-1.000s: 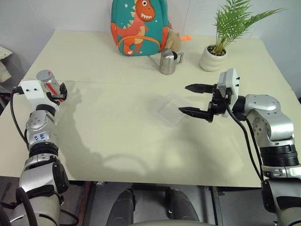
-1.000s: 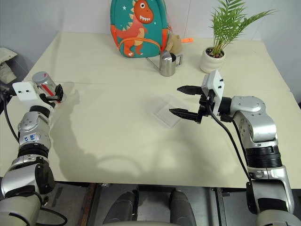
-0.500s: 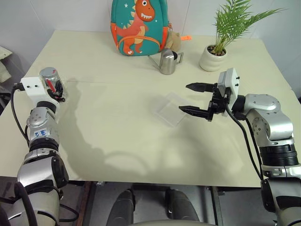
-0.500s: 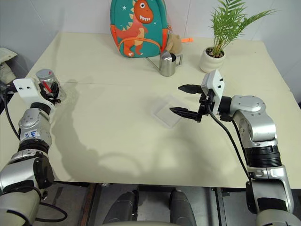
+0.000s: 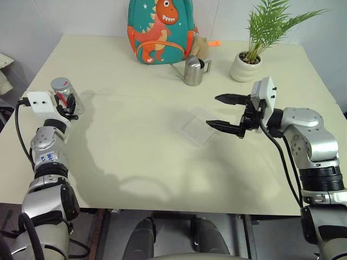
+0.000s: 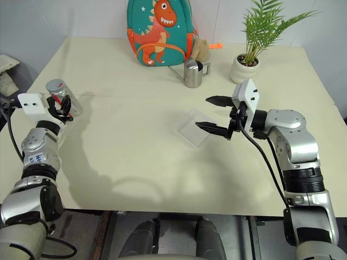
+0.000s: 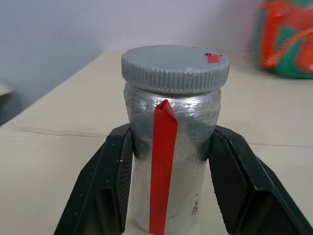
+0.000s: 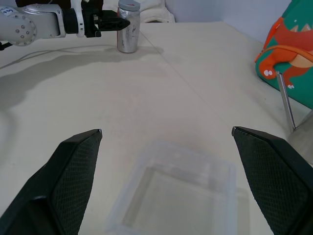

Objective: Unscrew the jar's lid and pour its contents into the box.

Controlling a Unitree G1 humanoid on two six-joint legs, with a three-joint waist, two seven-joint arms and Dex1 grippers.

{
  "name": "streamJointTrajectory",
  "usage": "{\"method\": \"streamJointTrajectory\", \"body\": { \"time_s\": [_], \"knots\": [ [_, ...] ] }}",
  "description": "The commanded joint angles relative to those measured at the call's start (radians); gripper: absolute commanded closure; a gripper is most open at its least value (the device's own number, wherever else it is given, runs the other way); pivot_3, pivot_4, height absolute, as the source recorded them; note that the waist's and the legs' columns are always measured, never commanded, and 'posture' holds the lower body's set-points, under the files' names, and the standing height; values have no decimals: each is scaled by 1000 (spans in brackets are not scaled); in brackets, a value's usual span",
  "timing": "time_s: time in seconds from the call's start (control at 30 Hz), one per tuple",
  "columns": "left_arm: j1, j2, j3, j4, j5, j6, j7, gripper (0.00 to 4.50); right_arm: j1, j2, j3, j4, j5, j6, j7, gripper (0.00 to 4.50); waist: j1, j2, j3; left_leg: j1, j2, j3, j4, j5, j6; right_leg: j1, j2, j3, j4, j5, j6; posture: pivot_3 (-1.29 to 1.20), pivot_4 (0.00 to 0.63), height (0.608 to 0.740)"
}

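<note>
Left claw (image 7: 168, 186) clamped on jar (image 7: 172, 147), right claw (image 5: 223, 112) spread above box (image 5: 196, 125), pitcher (image 5: 192, 71), backpack (image 5: 161, 30), plant (image 5: 255, 40) behind.

Looks like a robot test room dressed up to feel homey, not a real kitchen or living room. You've got one plain cream table (image 5: 135, 157) pushed up against bare white walls (image 5: 81, 16), nothing else furniture-wise. The props are household stuff lined along the far edge: a kid's dinosaur backpack (image 5: 161, 31), a small potted palm (image 5: 246, 66) in a white pot, a little steel pitcher (image 5: 192, 71). A black cable (image 5: 287, 162) runs loose along the robot's arm, which says lab setup to me more than anybody's actual home.
</note>
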Motion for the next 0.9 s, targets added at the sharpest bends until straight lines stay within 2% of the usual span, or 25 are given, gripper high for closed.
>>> {"method": "streamJointTrajectory", "body": {
  "time_s": [0.03,0.23,0.4,0.67,0.9],
  "knots": [
    [92,-21,-27,-267,-72,84,-119,2573,-7,-1,-34,-71,28,13,-15,0,0,0,0,0,0,0,0,0,0,0,0,0,0,0,0,0,150,740],
    [279,-25,-85,-717,-204,350,-253,2573,1,13,-32,-154,48,53,-56,0,-1,0,0,0,2,0,0,0,0,0,1,1,-3,0,-1,0,150,740],
    [340,3,-140,-922,-268,501,-356,2573,9,41,-26,-264,75,131,-141,0,-1,0,0,1,2,0,0,0,0,0,2,2,-3,0,-2,0,150,740],
    [299,58,-225,-1070,-371,740,-501,2573,3,101,-26,-494,154,343,-355,0,-1,0,0,1,4,0,0,0,0,0,4,3,-3,0,-3,0,150,740],
    [234,41,-287,-1072,-359,772,-568,2573,3,181,-5,-634,191,471,-545,0,-1,0,0,1,4,0,0,-1,0,0,5,3,-4,0,-3,0,150,740]
  ]
}}
